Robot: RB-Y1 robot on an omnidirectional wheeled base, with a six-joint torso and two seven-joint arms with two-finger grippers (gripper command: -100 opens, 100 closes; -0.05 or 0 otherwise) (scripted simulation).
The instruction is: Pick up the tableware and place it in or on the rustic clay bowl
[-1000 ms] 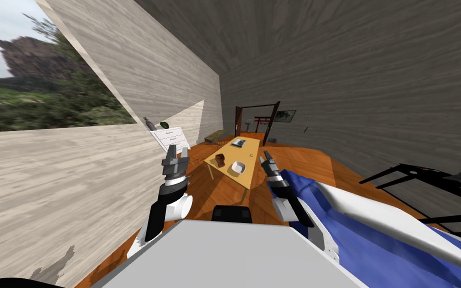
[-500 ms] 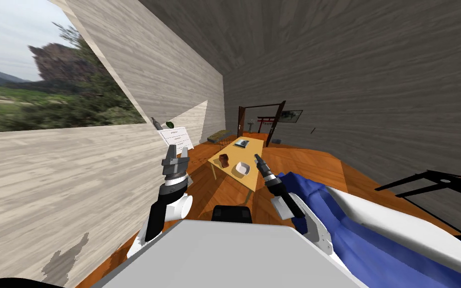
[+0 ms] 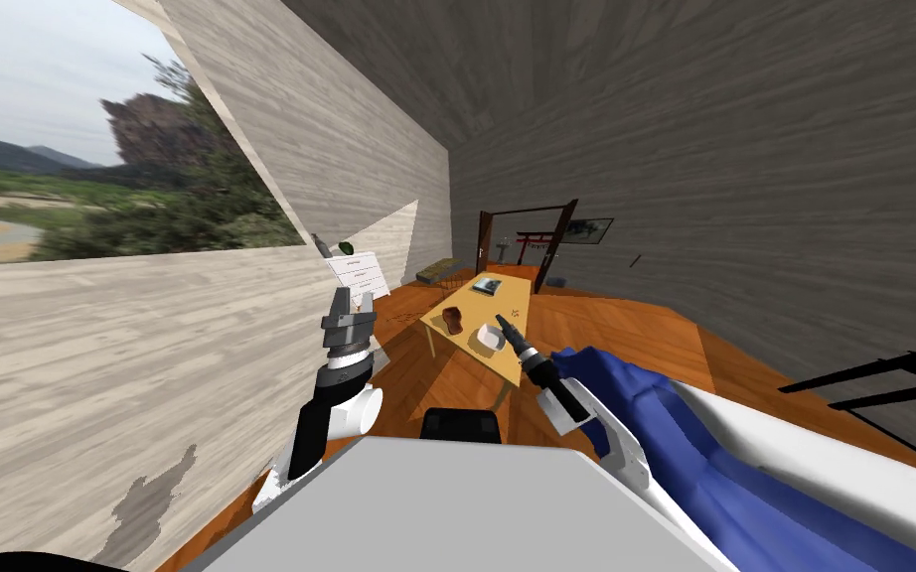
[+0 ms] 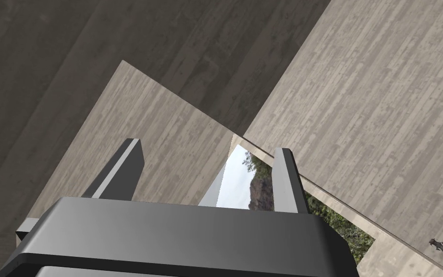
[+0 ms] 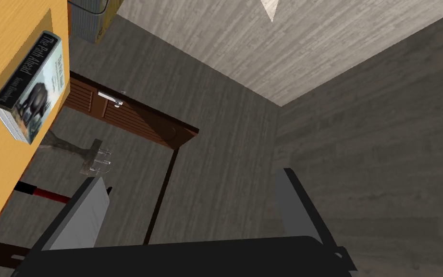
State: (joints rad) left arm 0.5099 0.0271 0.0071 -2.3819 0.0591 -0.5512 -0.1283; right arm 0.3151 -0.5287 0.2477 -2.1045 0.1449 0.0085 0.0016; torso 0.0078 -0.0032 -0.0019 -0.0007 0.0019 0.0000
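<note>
White dish (image 3: 489, 338) sits near the tabletop's (image 3: 471, 301) near end, with the brown bowl (image 3: 453, 319) beside it toward the left edge. The right gripper (image 3: 502, 321), fingers apart, seems to be in the air short of the table. The left gripper (image 3: 347, 300) is also apart.

Pale wood-plank wall (image 3: 148, 377) left; large window (image 3: 69, 179) onto green hills, grey sky. Darker grey plank wall (image 3: 744, 179) right. Orange-brown wooden floor (image 3: 625, 328). Long yellow wooden table (image 3: 474, 303) mid-room; open brown door (image 3: 555, 248) beyond.

Head camera rolled, table (image 3: 466, 301) far — right wrist shares it
</note>
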